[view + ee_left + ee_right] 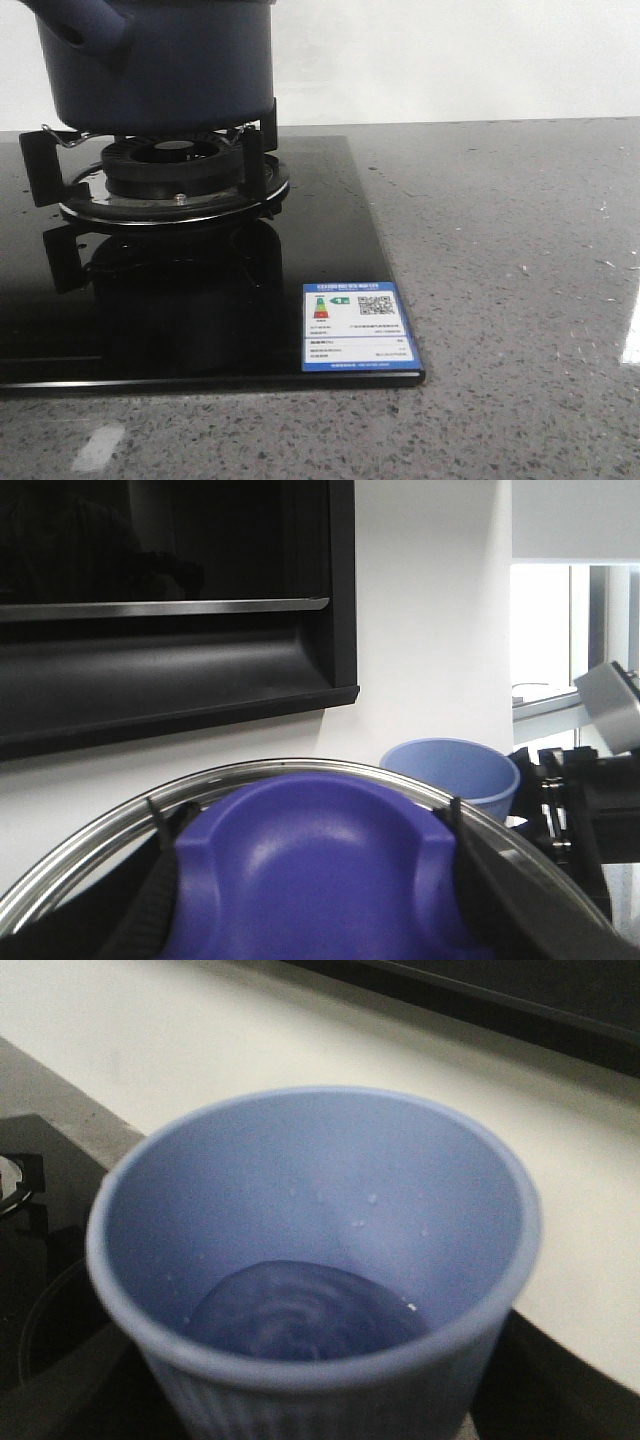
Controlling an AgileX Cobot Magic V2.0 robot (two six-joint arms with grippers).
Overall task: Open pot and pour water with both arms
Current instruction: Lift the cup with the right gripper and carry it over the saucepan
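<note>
Pot (160, 65) upper left on burner (170, 170); my left fingers (150, 900) grip lid (320, 870); right fingers' state untellable, cup (310, 1260) with water before them; tilt slowly over pot's mouth.

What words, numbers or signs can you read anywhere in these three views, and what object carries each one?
Blue-bordered white energy label on the front right corner of the glossy black glass hob: a QR code and a coloured rating scale show, but every line of print is too small and blurred to read.
Dark navy-blue pot and pale blue ribbed cup: no text visible.
</note>
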